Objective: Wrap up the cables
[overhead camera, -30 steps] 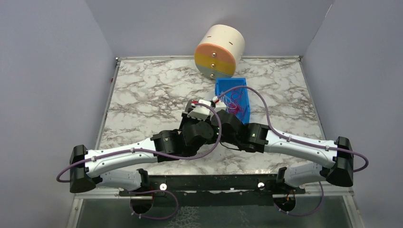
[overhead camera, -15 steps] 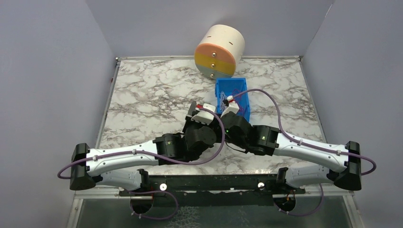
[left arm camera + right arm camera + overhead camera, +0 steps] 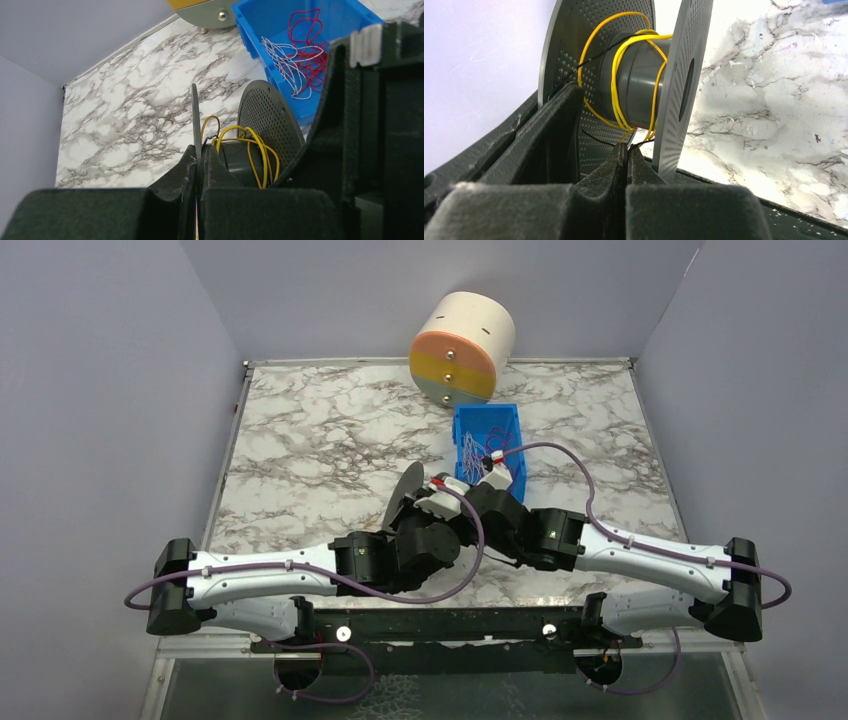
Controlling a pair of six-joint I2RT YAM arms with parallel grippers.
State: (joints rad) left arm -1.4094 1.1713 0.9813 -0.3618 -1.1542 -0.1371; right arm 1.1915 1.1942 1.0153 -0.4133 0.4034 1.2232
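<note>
Left jaws clench one flange of the grey perforated plastic spool (image 3: 639, 85); right jaws pinch the thin black tie around the yellow cable (image 3: 616, 75) wound round it.

Overhead, the wound yellow cables (image 3: 616, 80) are hidden.

Matt perforated plastic spool (image 3: 684, 75), marble-look table (image 3: 300, 430), glossy blue plastic bin (image 3: 252, 37)
</note>
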